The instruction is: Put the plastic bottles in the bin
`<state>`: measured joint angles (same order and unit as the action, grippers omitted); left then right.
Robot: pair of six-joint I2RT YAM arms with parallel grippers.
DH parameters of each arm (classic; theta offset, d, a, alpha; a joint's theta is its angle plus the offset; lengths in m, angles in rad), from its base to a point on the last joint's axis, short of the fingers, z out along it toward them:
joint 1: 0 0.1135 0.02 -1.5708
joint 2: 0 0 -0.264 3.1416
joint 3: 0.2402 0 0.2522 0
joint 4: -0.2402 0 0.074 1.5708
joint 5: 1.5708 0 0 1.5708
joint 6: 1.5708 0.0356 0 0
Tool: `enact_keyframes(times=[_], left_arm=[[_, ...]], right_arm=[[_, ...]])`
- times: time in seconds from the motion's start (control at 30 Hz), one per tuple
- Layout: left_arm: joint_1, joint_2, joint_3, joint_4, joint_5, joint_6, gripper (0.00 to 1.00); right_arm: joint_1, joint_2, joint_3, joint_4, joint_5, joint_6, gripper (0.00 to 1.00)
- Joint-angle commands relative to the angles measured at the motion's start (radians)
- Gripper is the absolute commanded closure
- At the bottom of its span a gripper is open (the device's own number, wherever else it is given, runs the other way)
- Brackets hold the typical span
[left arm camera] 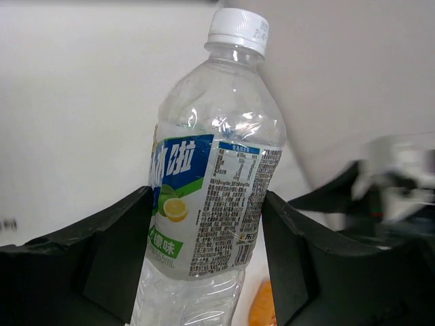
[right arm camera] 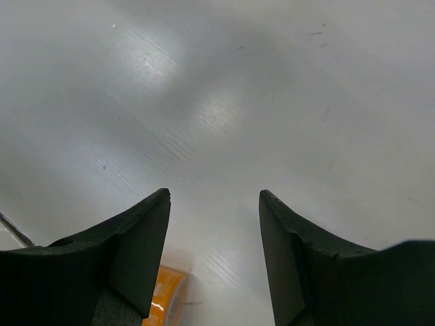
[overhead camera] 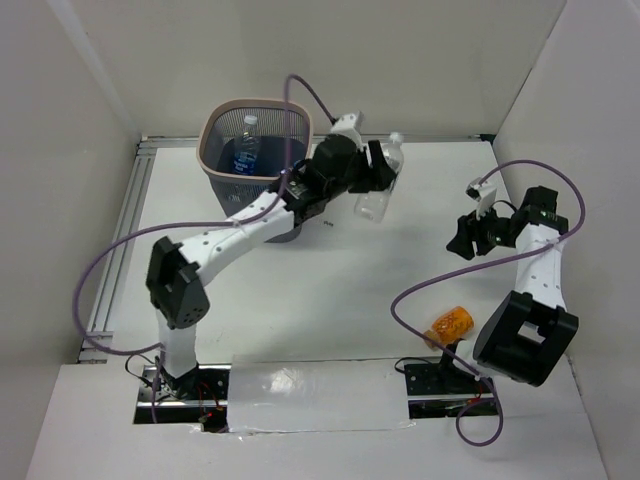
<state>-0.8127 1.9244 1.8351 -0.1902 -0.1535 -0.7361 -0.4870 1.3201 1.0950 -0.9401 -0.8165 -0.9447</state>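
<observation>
Left gripper jaws clenched on clear white-capped bottle, held just right of bin, blue-labelled bottle inside bin, orange bottle lying on counter near right arm base, right gripper jaws released, over counter.

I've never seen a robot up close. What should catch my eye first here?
The left gripper clamps a clear white-capped bottle just right of the mesh bin, far across the table. A blue-labelled bottle already lies inside the bin. An orange bottle waits by the base of the right arm.
</observation>
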Motion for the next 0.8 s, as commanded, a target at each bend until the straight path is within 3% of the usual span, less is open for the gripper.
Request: enact_keyframes(times=[0.0,0.17,0.33,0.53,0.6,0.63,0.67,0.73,0.77], left_arm=[[0.016,-0.169,0.061,0.132,-0.03,0.118,1.0],[0.139,-0.35,-0.069,0.187,-0.226,0.127,1.0],[0.293,-0.484,-0.16,0.219,-0.251,0.058,1.0],[0.409,-0.449,-0.171,0.132,-0.313,0.067,0.96],[0.446,-0.423,-0.181,0.104,-0.278,0.067,0.84],[0.457,-0.392,-0.181,0.095,-0.264,0.067,0.58],[0.457,-0.374,-0.16,0.086,-0.25,0.067,0.44],[0.471,-0.332,-0.072,0.023,-0.222,0.067,0.33],[0.471,-0.305,-0.044,0.009,-0.222,0.079,0.18]], right_arm=[[0.004,-0.018,-0.015,-0.022,-0.07,-0.088,0.38],[0.004,-0.018,-0.024,-0.032,-0.07,-0.141,0.36],[0.004,-0.018,-0.043,-0.032,-0.07,-0.164,0.33],[0.004,0.001,-0.043,-0.063,-0.079,-0.252,0.16],[0.004,0.001,-0.043,-0.091,-0.079,-0.351,0.09],[0.004,0.011,-0.043,-0.148,-0.09,-0.402,0.06],[0.004,0.024,-0.032,-0.184,-0.09,-0.457,0.04],[0.004,0.053,-0.021,-0.245,-0.09,-0.609,0.03],[0.004,0.062,-0.008,-0.274,-0.075,-0.637,0.03]])
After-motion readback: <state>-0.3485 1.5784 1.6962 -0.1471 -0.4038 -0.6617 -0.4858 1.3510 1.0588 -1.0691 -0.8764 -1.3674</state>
